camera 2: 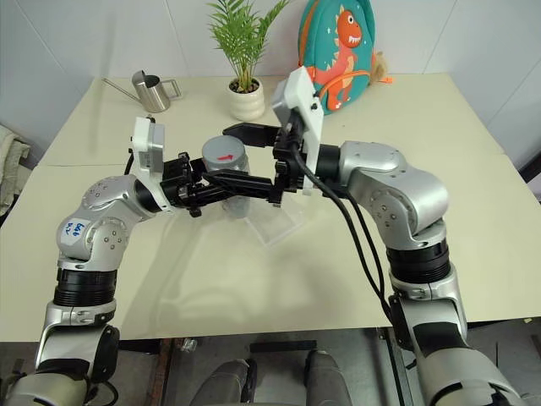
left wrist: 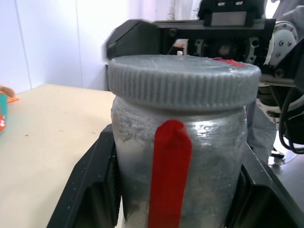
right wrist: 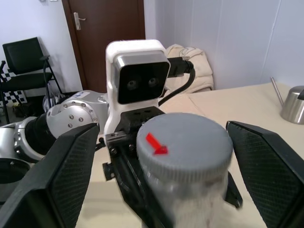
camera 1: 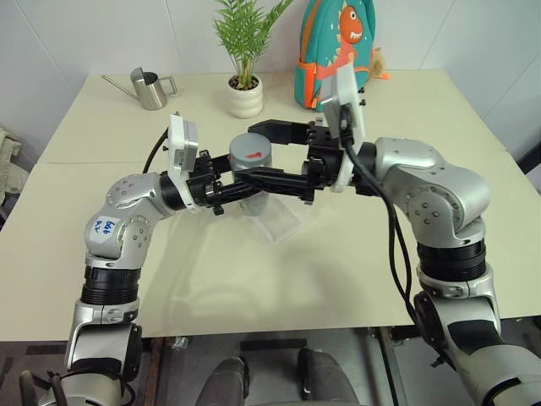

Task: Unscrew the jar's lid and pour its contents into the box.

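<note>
While one jar (camera 1: 250, 166) is held up above the middle of the table (camera 1: 66, 263), it keeps its single grey lid (right wrist: 183, 142) screwed on, a red arrow on top. The left gripper (camera 1: 243, 188) pinches the jar's silvery body from the side, its two black fingers pressed against the wall beside a red stripe. The right gripper (camera 1: 270, 152) reaches in from the opposite side with its jaws spread wide, one finger on each side of the lid and clear of its ribbed edge. The jar's contents cannot be made out through the frosted wall. One clear plastic box (camera 1: 283, 222) lies on the table just below the two grippers; what lies in it cannot be told. Along the far edge stand one steel watering can (camera 1: 150, 88), one potted plant (camera 1: 244, 95) and one colourful backpack (camera 1: 340, 42), well apart from the jar. The near half of the table is bare.
</note>
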